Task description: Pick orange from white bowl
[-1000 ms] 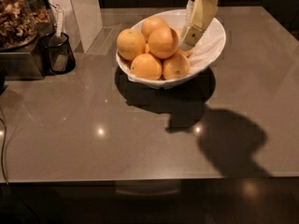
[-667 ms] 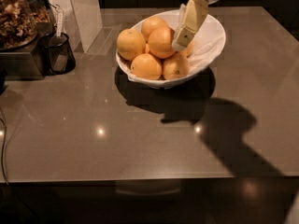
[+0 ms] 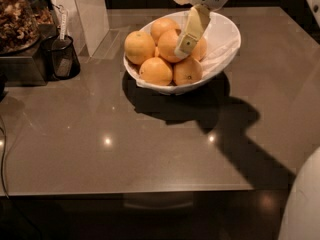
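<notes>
The white bowl (image 3: 225,39) stands at the back centre of the grey table, with several oranges piled in its left half. My gripper (image 3: 183,49) reaches down from the top of the view into the bowl. It rests against the right side of the middle orange (image 3: 169,46), near the top of the pile. A large orange (image 3: 139,46) lies at the left rim. A smaller orange with a dark stem dot (image 3: 188,71) lies at the front, just below the gripper. Another orange (image 3: 201,50) is partly hidden behind the gripper.
A small black cup (image 3: 62,59) stands left of the bowl, beside a container of nuts (image 3: 17,19) and a white upright panel (image 3: 90,4). The table's front edge (image 3: 125,190) runs across the lower view. A white part of the robot (image 3: 302,204) fills the bottom right corner.
My gripper has moved left and lower inside the bowl, from the bowl's right side onto the middle orange. The oranges and the bowl have not moved.
</notes>
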Motion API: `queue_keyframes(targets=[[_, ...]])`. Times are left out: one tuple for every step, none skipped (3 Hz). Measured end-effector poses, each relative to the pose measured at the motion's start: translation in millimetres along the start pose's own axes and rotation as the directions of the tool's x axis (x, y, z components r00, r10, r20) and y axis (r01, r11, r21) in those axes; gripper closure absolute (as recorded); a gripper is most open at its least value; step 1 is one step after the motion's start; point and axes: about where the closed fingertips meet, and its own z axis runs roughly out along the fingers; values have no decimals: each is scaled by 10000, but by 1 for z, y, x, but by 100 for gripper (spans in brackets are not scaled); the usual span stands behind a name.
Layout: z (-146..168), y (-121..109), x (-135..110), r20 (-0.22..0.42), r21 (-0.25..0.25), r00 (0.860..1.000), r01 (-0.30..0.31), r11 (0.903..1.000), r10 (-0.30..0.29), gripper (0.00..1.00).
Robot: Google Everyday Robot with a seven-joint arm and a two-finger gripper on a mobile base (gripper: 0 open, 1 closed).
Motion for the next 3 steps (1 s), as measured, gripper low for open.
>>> queue_keyframes(targets=[[4, -4, 6, 79, 71, 9995, -294, 9995, 294, 0], [16, -14, 12, 280, -18, 9982, -523, 9986, 524, 0], [30, -23, 17, 440, -211, 9965, -707, 9973, 715, 0]])
